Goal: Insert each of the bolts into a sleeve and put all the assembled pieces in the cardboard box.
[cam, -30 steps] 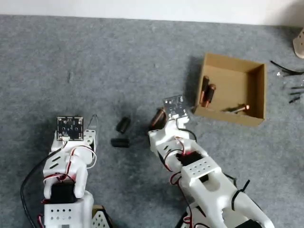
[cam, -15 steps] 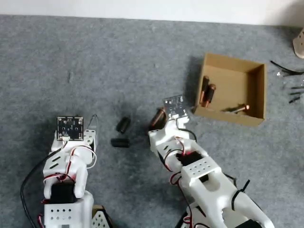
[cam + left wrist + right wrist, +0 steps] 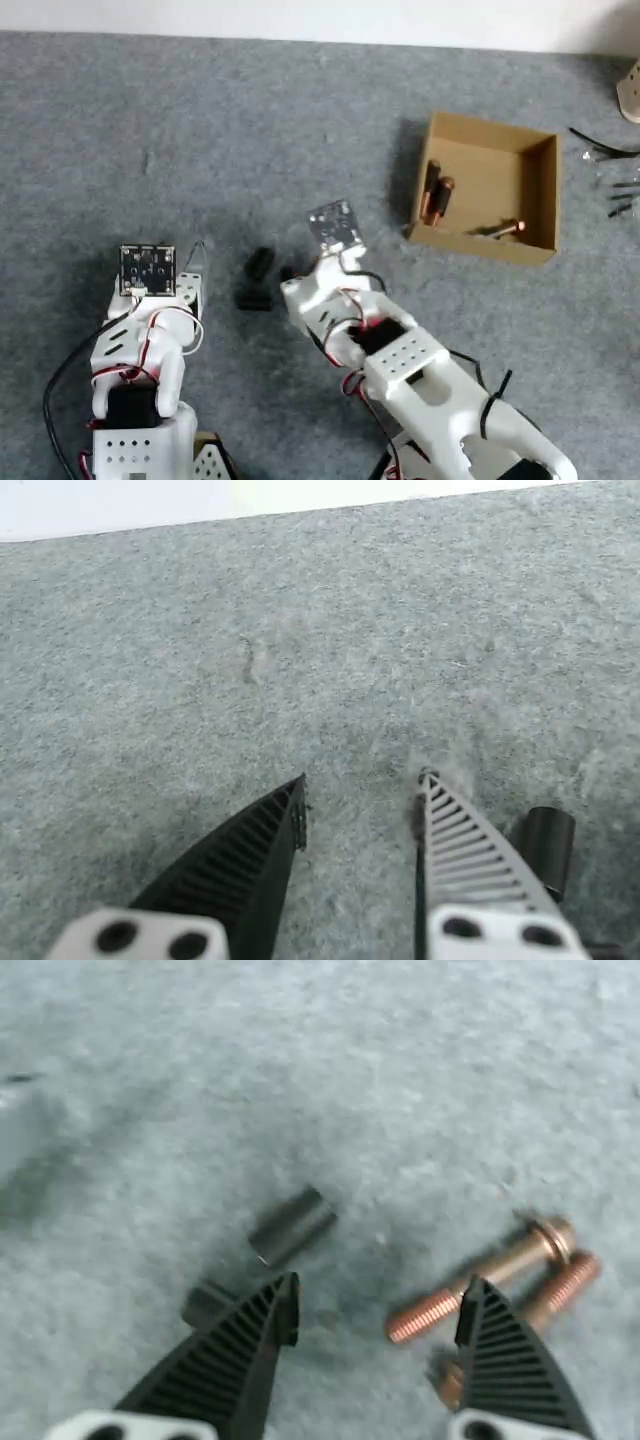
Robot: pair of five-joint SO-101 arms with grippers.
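Observation:
Two black sleeves [image 3: 259, 262] [image 3: 253, 298] lie on the grey carpet between the arms. My right gripper [image 3: 380, 1295] is open just above the carpet. One sleeve [image 3: 292, 1225] lies ahead of its one finger, and a second sleeve [image 3: 205, 1305] lies outside that finger. Two copper bolts [image 3: 480, 1280] [image 3: 562, 1288] lie by the other finger, the threaded end of one reaching into the gap. My left gripper [image 3: 364, 780] is open and low over bare carpet, a sleeve [image 3: 545, 845] beside one finger. The cardboard box [image 3: 545, 190] at the right holds three assembled pieces [image 3: 436, 195].
Loose black cables and small parts [image 3: 610, 180] lie right of the box, and a beige object [image 3: 630, 90] sits at the far right edge. A white wall strip bounds the carpet at the back. Bare carpet spreads over the far left.
The right arm has swung left, away from the box and toward the sleeves. The bolt seen beside its camera board earlier is now covered by the arm. The left arm has not moved.

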